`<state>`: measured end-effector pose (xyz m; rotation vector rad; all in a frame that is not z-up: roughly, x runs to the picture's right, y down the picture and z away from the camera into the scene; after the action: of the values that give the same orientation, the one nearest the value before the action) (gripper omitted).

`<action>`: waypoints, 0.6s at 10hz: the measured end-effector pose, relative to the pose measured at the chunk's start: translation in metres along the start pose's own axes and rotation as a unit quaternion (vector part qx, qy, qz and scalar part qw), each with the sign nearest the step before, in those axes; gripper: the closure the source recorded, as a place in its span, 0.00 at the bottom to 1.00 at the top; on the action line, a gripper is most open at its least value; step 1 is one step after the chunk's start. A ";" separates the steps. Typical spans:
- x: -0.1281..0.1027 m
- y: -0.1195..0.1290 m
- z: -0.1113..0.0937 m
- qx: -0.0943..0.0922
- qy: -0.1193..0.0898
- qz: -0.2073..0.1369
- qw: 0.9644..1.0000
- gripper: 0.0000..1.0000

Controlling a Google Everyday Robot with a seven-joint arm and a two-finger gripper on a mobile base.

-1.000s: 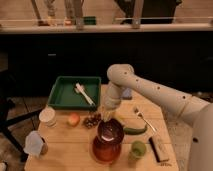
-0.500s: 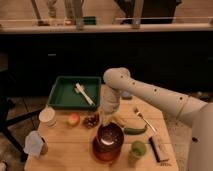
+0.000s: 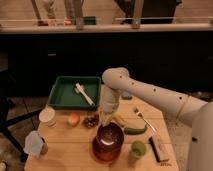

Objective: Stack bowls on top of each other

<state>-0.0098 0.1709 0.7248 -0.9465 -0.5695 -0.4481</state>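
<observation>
The dark maroon bowl with a glossy inside is held by my gripper above the wider orange-red bowl, near the front middle of the wooden table. My white arm comes in from the right and bends down. My gripper is at the far rim of the maroon bowl, gripping it. The near side of both bowls is in plain view.
A green tray holding a white utensil stands at the back left. Close by are a green cup, a green vegetable, a banana, a fork, an orange fruit, a white container and a dark bar.
My arm has shifted slightly left and the gripper has come down a little with the maroon bowl in its grip. The maroon bowl has moved slightly with the gripper; the orange-red bowl has not visibly moved.
</observation>
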 end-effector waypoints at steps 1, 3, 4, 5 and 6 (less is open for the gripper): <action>0.000 -0.001 0.000 0.000 0.000 0.000 1.000 1.00; 0.003 -0.002 0.004 -0.003 -0.006 0.004 1.000 1.00; 0.003 -0.003 0.005 -0.006 -0.007 0.003 1.000 1.00; 0.001 -0.005 0.008 -0.009 -0.009 0.001 1.000 1.00; -0.001 -0.005 0.011 -0.012 -0.008 0.002 1.000 1.00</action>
<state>-0.0162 0.1777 0.7322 -0.9760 -0.5777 -0.4444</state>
